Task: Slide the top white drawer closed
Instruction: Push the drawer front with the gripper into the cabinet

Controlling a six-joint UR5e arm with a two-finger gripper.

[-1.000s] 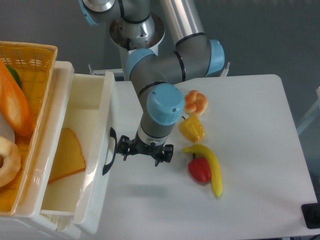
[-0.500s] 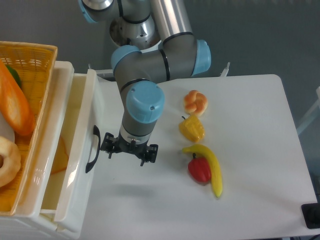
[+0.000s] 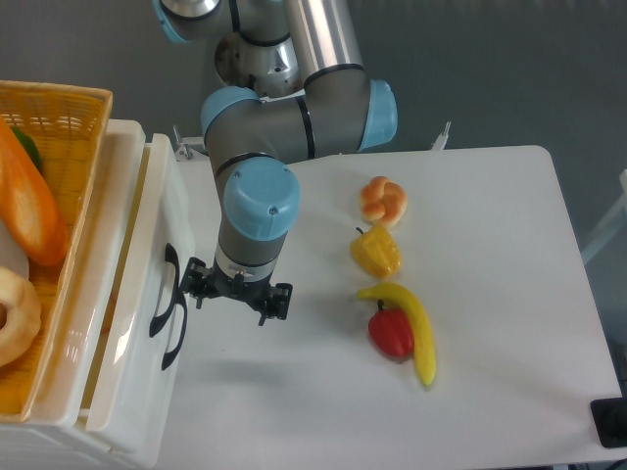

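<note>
From my seat the job looks nearly finished: the top white drawer, a glossy white plastic tub with a flat front and a black curved handle, sits at the far nine o'clock side of the view, and only a thin slot of its inside shows between the front panel and the cabinet edge under the yellow woven basket. I judge a last short push toward nine o'clock is what remains before the front sits flush; I cannot tell exactly how much travel is left, because the panel is seen at an angle. A second black handle shows just below the first, belonging to the lower white drawer front, which I leave alone. The gripper hangs below the blue-capped wrist, at three o'clock of the handle, its dark fingers spread apart and empty; its nine o'clock finger is right at the handle and seems to press on it or the front, though contact is hard to confirm. On the white desk, well off toward three o'clock, lie a twisted orange bun, a yellow pepper, a banana and a red pepper, all clear of the arm.
</note>
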